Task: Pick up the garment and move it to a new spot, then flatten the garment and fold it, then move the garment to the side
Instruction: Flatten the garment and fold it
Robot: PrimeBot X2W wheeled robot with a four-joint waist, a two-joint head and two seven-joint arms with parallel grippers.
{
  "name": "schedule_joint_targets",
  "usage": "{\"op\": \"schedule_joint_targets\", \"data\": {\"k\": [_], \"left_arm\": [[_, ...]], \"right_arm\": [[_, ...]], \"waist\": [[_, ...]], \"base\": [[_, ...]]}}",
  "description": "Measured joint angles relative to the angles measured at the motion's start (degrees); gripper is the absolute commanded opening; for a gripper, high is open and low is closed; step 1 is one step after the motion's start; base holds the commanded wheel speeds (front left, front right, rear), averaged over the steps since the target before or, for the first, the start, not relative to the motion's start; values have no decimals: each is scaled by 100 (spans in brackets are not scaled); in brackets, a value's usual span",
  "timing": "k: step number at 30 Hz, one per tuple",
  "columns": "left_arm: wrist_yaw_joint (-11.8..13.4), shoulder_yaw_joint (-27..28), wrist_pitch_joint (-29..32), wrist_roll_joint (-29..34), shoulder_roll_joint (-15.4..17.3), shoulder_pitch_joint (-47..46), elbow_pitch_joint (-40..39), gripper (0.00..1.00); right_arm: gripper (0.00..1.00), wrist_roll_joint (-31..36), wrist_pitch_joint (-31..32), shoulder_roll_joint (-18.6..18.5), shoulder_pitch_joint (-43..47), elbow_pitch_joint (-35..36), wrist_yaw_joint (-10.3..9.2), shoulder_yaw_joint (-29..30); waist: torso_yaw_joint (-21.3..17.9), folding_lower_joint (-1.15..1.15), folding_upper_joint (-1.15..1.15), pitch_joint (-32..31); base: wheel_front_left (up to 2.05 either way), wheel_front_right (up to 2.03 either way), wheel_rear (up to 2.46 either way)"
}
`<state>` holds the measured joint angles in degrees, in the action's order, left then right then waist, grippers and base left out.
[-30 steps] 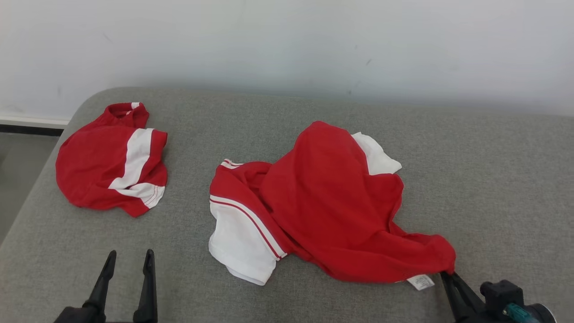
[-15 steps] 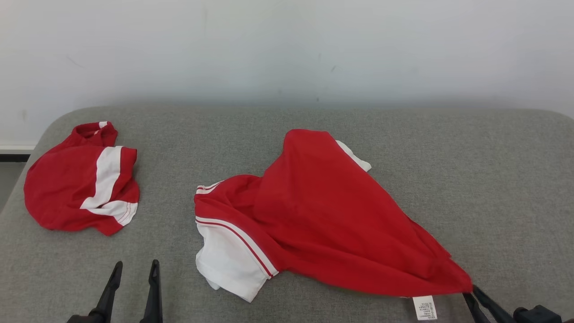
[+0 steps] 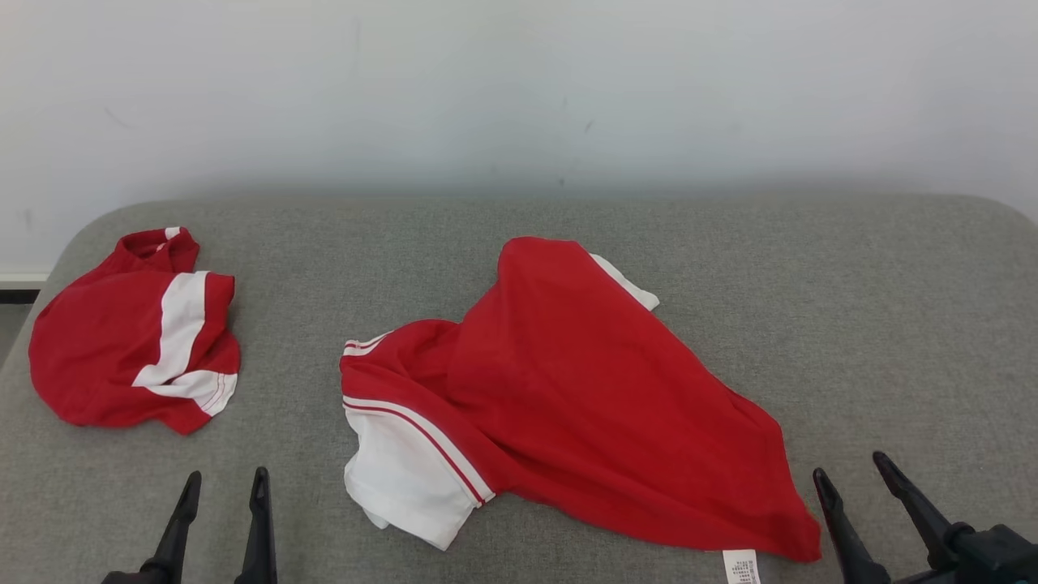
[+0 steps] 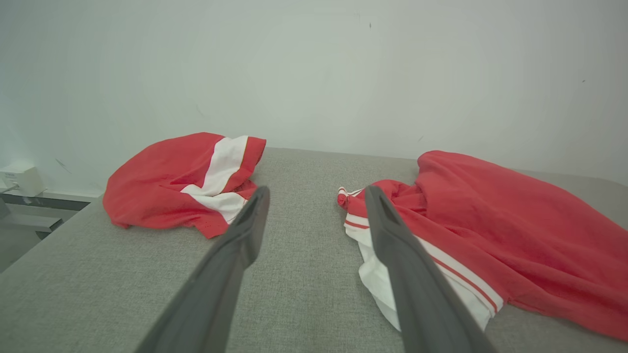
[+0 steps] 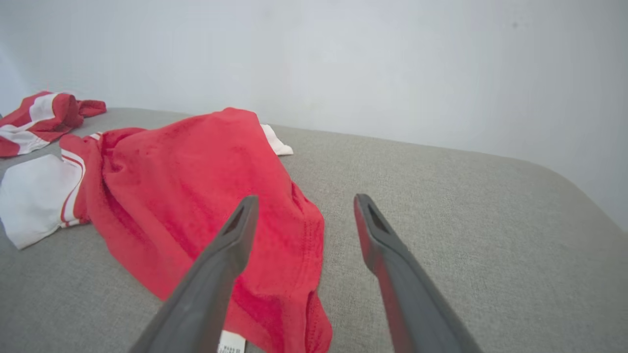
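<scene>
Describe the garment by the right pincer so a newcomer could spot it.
On the grey fabric cushion, look at the middle, beside the open right pincer. The wide, spread-out red garment with a white sleeve lies there, a white label at its near corner. The other red and white garment, far left, is a small bunched heap.

My head camera sits up high and looks forward and down at the gray cushion (image 3: 876, 324), with the white wall (image 3: 519, 81) at the back. It is far enough away to see most of the top. My left wrist camera sits low, close to the cushion, and looks along my left gripper (image 4: 316, 191) toward the wall. My right wrist camera sits low too, on the right side, and looks along my right gripper (image 5: 305, 198). All three cameras see the big red shirt (image 3: 584, 389) and the small red shirt (image 3: 105, 357).
</scene>
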<state>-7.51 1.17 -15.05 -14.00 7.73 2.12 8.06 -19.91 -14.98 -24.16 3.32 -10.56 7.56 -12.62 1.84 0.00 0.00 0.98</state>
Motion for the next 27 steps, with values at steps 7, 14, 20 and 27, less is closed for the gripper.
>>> {"op": "schedule_joint_targets", "data": {"k": [7, 14, 20, 27], "left_arm": [[0, 77, 0, 56, 1, 29, -87, 100], [0, 116, 0, 100, -4, 35, -119, 100], [0, 145, 0, 123, -3, 58, -122, 100], [0, 157, 0, 141, -3, 135, -119, 100]], "right_arm": [[100, 303, -15, 590, 190, 500, -1, 605], [100, 541, -15, 1062, 328, 771, -1, 910], [100, 687, -15, 1252, 444, 893, -1, 947], [100, 700, -15, 1276, 510, 889, -1, 992]], "waist": [[-68, 0, 0, -22], [-110, 0, 0, -90], [-117, 0, 0, -142], [-102, 0, 0, -200]], "base": [[0, 0, 0], [0, 0, 0], [0, 0, 0], [0, 0, 0]]}}
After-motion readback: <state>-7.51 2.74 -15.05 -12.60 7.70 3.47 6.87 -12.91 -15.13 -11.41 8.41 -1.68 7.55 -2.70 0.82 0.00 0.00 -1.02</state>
